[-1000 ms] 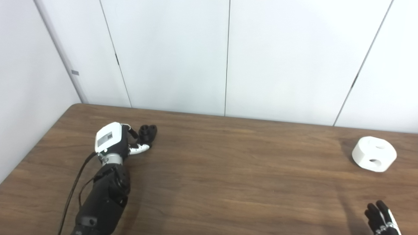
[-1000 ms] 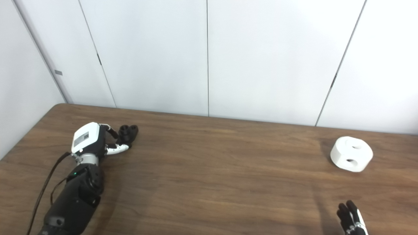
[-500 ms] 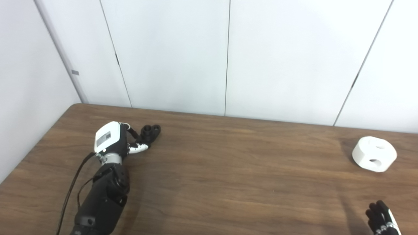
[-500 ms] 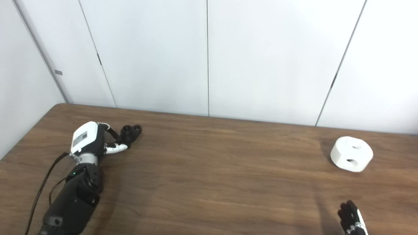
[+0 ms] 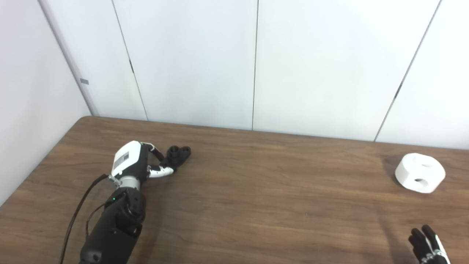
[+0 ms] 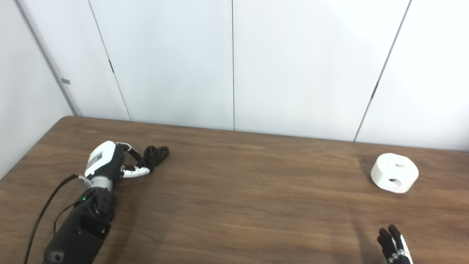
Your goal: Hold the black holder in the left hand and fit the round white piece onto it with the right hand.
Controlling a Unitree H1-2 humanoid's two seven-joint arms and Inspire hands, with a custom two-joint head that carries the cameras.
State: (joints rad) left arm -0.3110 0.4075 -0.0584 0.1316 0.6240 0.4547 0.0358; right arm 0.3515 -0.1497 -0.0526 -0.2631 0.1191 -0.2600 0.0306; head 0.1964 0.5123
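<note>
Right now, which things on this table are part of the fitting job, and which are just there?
Part of the job:
- small black plastic holder, in the left robot hand fingers
- round white plastic piece with holes, lying apart at the table's far right
- right robot hand, at the bottom edge, holding nothing

Just there:
- brown wooden table
- white wall panels

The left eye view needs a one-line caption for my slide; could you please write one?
Left hand grips the black holder on the table while the round white piece waits far right, untouched.
</note>
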